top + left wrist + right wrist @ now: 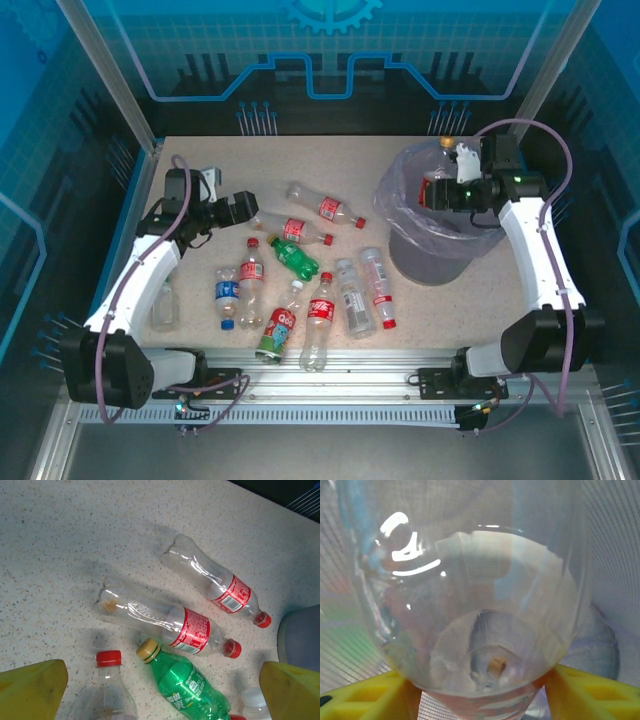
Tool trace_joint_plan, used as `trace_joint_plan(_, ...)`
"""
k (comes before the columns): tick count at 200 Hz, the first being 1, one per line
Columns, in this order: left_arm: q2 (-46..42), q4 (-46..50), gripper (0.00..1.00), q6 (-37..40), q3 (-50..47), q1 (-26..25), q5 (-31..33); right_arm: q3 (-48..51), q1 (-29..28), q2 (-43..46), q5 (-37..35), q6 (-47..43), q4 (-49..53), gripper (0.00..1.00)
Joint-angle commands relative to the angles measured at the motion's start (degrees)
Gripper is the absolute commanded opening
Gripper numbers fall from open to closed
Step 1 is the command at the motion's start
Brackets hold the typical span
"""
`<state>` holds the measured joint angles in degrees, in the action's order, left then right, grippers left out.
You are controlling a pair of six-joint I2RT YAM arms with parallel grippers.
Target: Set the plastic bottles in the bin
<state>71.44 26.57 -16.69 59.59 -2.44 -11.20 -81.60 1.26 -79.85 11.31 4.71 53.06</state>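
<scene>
Right fingers (365,695) are clamping a clear bottle (470,605) over the bin (430,255), presumably for dropping. Left fingers (30,687) are hovering wide apart above loose bottles (190,630) on the worktop (60,540), likely lining up a pick.

LIVE | we're seeing white links on the left arm (140,275) and right arm (530,240) | we're noting black joint housings, lilac cables looping alongside | we're catching chunky yellow fingers (30,687)
</scene>
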Motion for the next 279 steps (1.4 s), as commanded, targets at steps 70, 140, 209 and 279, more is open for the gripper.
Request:
trace_joint_plan(70, 3.3, 18.4, 0.99, 3.5, 5.6, -0.6, 7.4, 8.9, 2.6, 3.4, -0.6, -2.6, -4.6, 0.84)
trace_joint_plan(140, 2.3, 28.3, 0.94, -2.7, 1.2, 0.3, 12.5, 4.7, 3.3, 9.4, 3.5, -1.9, -5.5, 0.9)
trace_joint_plan(209, 9.4, 28.5, 0.77, -3.9, -2.9, 3.1, 9.7, 2.3, 3.2, 15.6, 9.9, 0.7, -9.0, 0.89)
trace_joint_plan(279, 17.5, 26.3, 0.84, -3.9, -5.0, 4.4, 2.8, 2.8, 3.4, 15.8, 8.7, 0.0, -8.4, 0.88)
